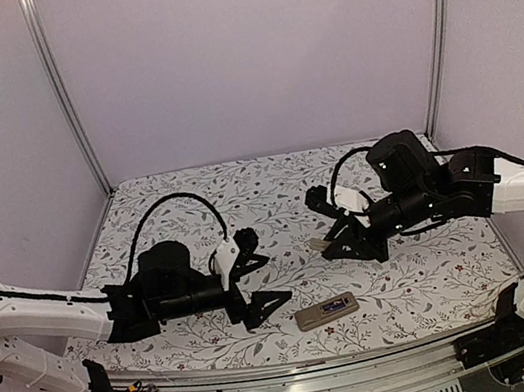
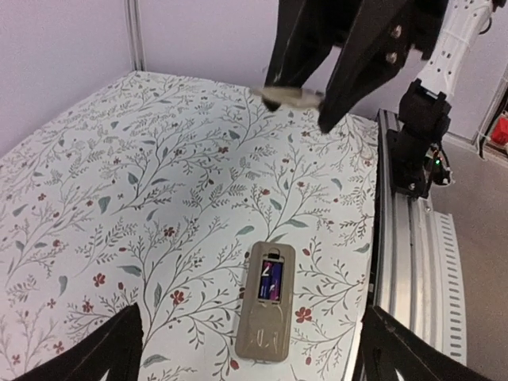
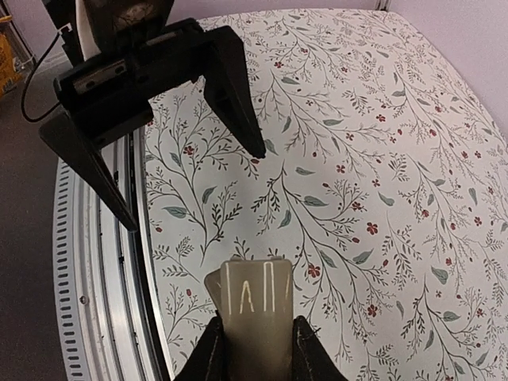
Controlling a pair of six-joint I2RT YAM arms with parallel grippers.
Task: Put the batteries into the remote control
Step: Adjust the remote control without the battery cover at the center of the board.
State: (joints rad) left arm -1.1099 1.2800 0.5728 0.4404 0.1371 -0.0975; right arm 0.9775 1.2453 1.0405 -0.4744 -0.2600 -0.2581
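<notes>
The remote control (image 2: pixel 267 312) lies back-up on the floral table near its front edge, also visible in the top view as the remote control (image 1: pixel 326 313). Its recess is uncovered and the batteries (image 2: pixel 271 280) sit inside it, dark with blue and purple labels. My left gripper (image 2: pixel 252 333) hovers above the remote, open, with nothing between its fingers (image 2: pixel 119 349); it is left of the remote in the top view as the left gripper (image 1: pixel 267 281). My right gripper (image 3: pixel 255 337) is shut on the flat tan-grey cover (image 3: pixel 254 305), held above the table as the cover (image 1: pixel 319 245).
A metal rail (image 2: pixel 413 262) runs along the table's front edge, close to the remote. The right arm's base (image 2: pixel 421 139) stands on that rail. Frame posts (image 1: pixel 61 89) rise at the back corners. The floral cloth (image 1: pixel 242 199) covers the table.
</notes>
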